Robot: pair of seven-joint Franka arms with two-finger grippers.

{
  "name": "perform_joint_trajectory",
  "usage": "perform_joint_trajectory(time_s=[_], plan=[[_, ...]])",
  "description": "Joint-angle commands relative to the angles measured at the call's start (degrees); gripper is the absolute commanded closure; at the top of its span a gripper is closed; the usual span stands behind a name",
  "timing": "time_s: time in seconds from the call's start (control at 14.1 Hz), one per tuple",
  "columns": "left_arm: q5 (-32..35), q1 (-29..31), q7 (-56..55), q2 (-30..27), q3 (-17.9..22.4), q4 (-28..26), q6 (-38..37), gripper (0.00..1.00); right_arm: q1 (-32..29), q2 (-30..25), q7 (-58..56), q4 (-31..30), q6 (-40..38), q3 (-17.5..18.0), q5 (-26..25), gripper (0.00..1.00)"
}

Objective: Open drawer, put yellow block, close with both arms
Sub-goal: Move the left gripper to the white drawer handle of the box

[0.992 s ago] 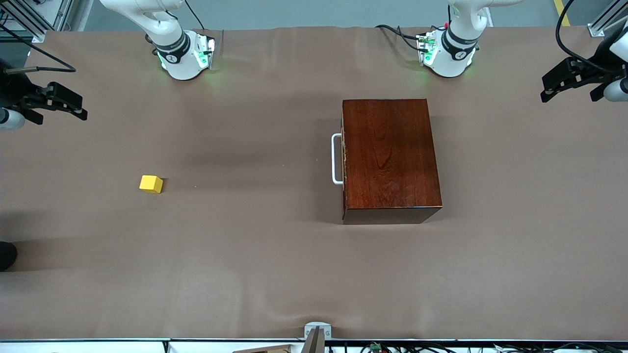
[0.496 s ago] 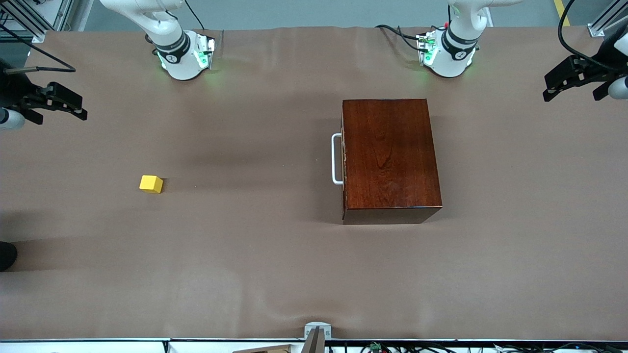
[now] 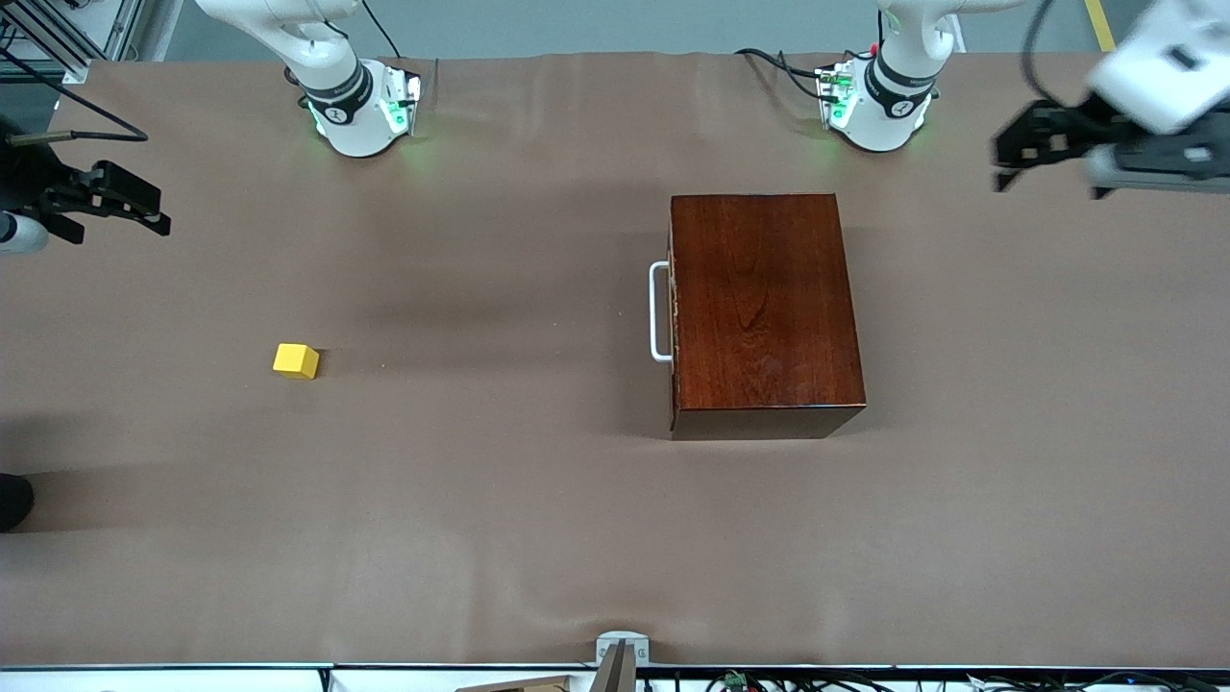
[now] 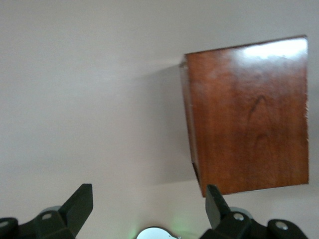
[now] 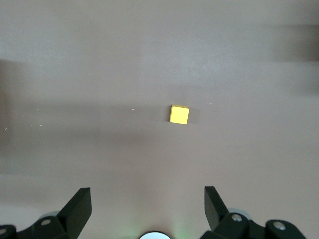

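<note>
The dark mahogany box (image 3: 764,308) stands toward the left arm's end of the table, with the drawer shut in it. Its white handle (image 3: 659,312) faces the right arm's end. The yellow block (image 3: 295,360) lies alone on the brown cloth toward the right arm's end. My left gripper (image 3: 1009,159) hangs open over the cloth beside the box, blurred by motion. In the left wrist view its open gripper (image 4: 148,199) holds nothing and the box (image 4: 249,114) shows past it. My right gripper (image 3: 154,210) waits open and empty at the table's end; its wrist view shows the gripper (image 5: 147,199) and the block (image 5: 179,114).
The two green-lit arm bases (image 3: 360,106) (image 3: 879,101) stand along the table edge farthest from the front camera. A grey bracket (image 3: 620,652) sits at the nearest edge. A dark round thing (image 3: 13,500) pokes in at the right arm's end.
The left arm has swung in from the table's end toward the box. The right arm, block and box have not moved.
</note>
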Motion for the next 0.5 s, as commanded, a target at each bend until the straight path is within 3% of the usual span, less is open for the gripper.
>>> perform_joint_trajectory(time_s=[0.0,0.14,0.43], plan=[[-0.02,-0.24,-5.53,5.45,-6.95,3.43,2.34,0.0,-0.76,-0.54,-0.78,-0.48,-0.23,0.37,0.22,0.0],[2.6,-4.17,-10.64,10.98,-9.69,7.12,3.83,0.0,-0.76,-0.54,-0.78,-0.48,-0.41,0.37,0.22,0.0],[11.75,-18.32,-21.18,23.2,-8.21,15.29,6.29,0.0,-0.85,-0.46,-0.78,-0.48,-0.67,0.37,0.22,0.0]])
